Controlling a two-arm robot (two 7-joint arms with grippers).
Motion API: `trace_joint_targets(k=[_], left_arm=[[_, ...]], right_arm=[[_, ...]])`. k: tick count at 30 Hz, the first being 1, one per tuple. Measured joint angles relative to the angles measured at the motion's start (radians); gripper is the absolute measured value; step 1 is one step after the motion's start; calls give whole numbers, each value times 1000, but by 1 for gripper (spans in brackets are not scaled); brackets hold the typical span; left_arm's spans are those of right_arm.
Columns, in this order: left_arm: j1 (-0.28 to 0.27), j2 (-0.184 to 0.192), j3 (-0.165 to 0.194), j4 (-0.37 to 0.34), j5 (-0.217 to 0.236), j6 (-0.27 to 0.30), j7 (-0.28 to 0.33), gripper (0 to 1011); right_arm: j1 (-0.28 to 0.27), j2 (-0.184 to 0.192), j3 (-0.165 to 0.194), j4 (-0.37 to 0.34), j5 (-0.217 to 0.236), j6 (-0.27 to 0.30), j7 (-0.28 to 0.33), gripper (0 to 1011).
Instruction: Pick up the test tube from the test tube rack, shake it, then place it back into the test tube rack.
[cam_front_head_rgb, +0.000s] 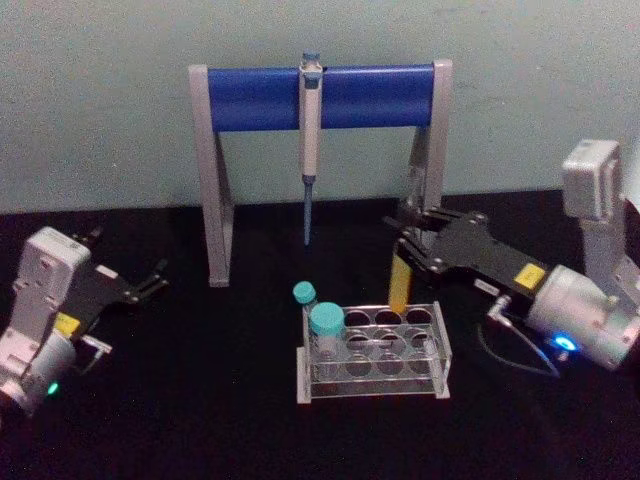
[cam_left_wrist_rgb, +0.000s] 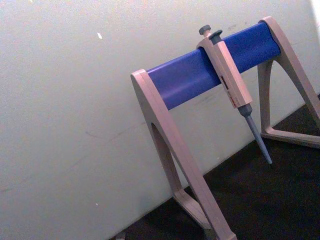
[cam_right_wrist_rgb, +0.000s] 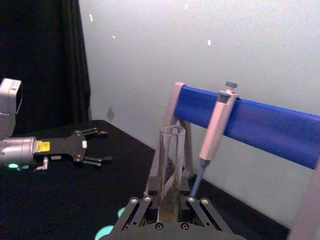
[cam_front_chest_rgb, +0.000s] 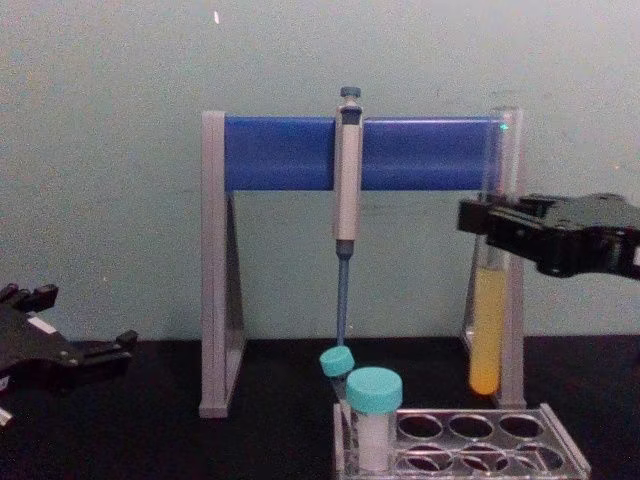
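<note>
— What does the test tube (cam_front_chest_rgb: 488, 300) look like?
— Long, slim, clear glass with no cap. It stands upright, and yellow liquid fills its lower part.
— Where is it?
— In the air, clear of the test tube rack (cam_front_head_rgb: 441, 352). Its rounded end hangs just above the rack's back row, toward the right side. In the chest view it lines up with the right leg of the pipette stand (cam_front_head_rgb: 250, 97).
— Which arm has it?
— The right one. It reaches in from the right, slanting toward the middle of the table (cam_front_head_rgb: 200, 420). The right gripper (cam_front_chest_rgb: 492, 226) sits level at about the tube's mid-height, above the liquid.
— And its fingers?
— Drawn in narrowly, clamping the glass from both sides. The right wrist view has the tube rising between them.
— The other arm?
— The left gripper (cam_front_head_rgb: 152, 283) sits low over the table's left side, well apart from the rack. Its fingers are spread wide and hold nothing.
— Anything in the rack?
— Two teal-capped vials (cam_front_head_rgb: 326, 322) at its left end. A pipette (cam_front_head_rgb: 310, 140) hangs on the stand's blue bar.
</note>
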Motion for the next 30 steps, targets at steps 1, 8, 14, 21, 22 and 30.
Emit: trace_joint_targets(k=[1, 8, 14, 21, 22, 30], left_arm=[[0, 0, 0, 0, 0, 0, 0, 1010], [0, 0, 0, 0, 0, 0, 0, 1010], [0, 0, 0, 0, 0, 0, 0, 1010], [0, 0, 0, 0, 0, 0, 0, 1010], [0, 0, 0, 0, 0, 0, 0, 1010], [0, 0, 0, 0, 0, 0, 0, 1010]], right_arm=[[9, -4, -5, 8, 0, -1, 4, 233], [104, -60, -49, 115, 3, -31, 38, 232], [151, -85, -60, 173, -22, -50, 20, 233], [159, -92, -48, 191, -45, -51, -19, 233], [156, -92, -43, 191, -46, -50, -24, 233], [143, -95, -26, 186, -53, -47, -34, 233]])
